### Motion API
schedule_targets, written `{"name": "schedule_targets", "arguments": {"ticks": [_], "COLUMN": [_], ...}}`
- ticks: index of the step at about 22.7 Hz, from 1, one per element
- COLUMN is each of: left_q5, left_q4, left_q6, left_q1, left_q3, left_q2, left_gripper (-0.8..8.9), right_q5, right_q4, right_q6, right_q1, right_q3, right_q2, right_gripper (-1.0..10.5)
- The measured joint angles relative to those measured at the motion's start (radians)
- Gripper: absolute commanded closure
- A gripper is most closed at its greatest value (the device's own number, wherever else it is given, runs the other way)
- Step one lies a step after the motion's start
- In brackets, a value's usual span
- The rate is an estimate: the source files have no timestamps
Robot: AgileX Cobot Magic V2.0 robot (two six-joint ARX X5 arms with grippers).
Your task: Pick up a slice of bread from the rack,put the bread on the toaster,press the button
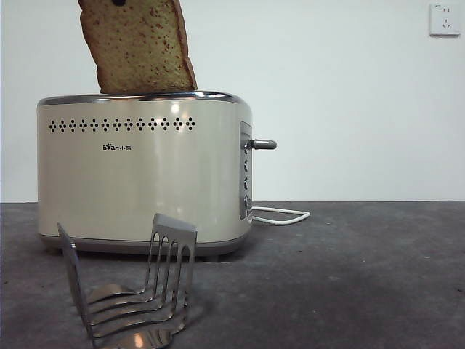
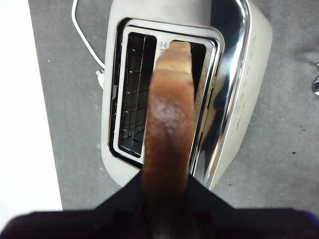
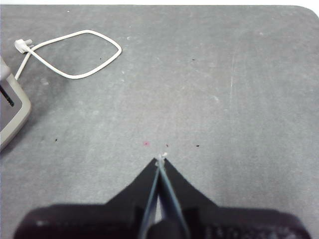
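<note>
Take the toaster as your landmark and read across from its left end. In front of it, low on the dark matte surface, stands the rack, thin shiny steel with fork-like slotted dividers, and no bread shows in it. Above the toaster's left half your left gripper has its fingers clamped on the domed crust end of the slice of bread, which hangs tilted with its lower edge at or just inside a slot. Judge the slice light, soft and crumbly: its crust is glossy, its crumb porous and flecked, so hold the firmer crust edge gently. The toaster is smooth cream enamel with a chrome rim. On its right end sits the grey lever. Beyond that, your right gripper waits over bare surface, fingers pressed together on nothing.
</note>
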Motion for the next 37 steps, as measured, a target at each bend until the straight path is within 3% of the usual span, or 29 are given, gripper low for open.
{"name": "schedule_targets", "arguments": {"ticks": [19, 37], "left_q5": [0.028, -0.008], "left_q4": [0.0, 0.071], "left_q6": [0.001, 0.037], "left_q1": [0.036, 0.069], "left_q3": [0.0, -0.026], "left_q2": [0.039, 0.214], "left_gripper": [8.22, 8.22], "right_q5": [0.0, 0.0], "right_q4": [0.0, -0.024], "right_q6": [-0.008, -0.026], "right_q1": [0.0, 0.0], "right_q3": [0.0, 0.0], "right_q2": [0.004, 0.005], "right_gripper": [9.5, 9.5]}}
